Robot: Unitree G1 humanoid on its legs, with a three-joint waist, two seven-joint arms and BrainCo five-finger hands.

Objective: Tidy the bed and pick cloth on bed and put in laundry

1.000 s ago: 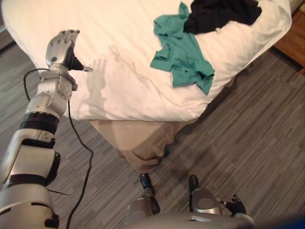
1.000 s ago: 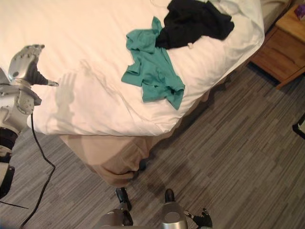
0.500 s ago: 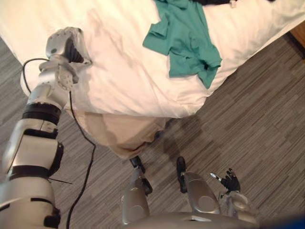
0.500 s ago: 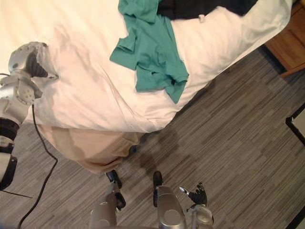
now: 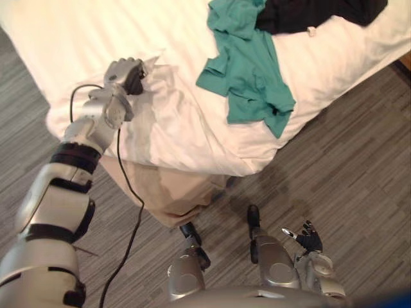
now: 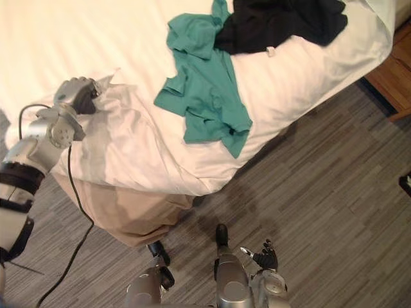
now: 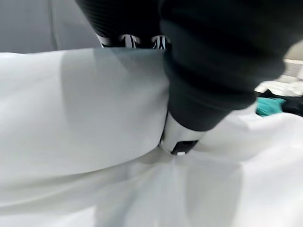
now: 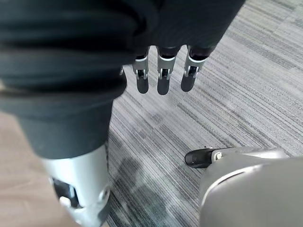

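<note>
A white bed cover [image 5: 186, 128] lies over the bed, and its fabric is bunched into a ridge near the corner. My left hand [image 5: 126, 72] sits on that ridge, fingers curled into the cloth; in the left wrist view its thumb [image 7: 181, 137] presses into the white cover [image 7: 71, 123]. A teal shirt [image 5: 247, 72] lies crumpled on the bed to the right of the hand, well apart from it. A black garment [image 5: 318, 11] lies beyond the shirt, overlapping its far edge. My right hand [image 5: 309, 238] hangs low over the floor, its fingers [image 8: 161, 79] straight and empty.
A beige bed skirt [image 5: 176, 192] hangs below the cover at the bed's near corner. A wooden nightstand [image 6: 393, 72] stands at the far right. Grey striped carpet [image 5: 347, 167] spreads around the bed's corner.
My left hand has gone from open beside the bed's edge to curled on the white cover further right, pulling it into a bunch. The camera has shifted too.
</note>
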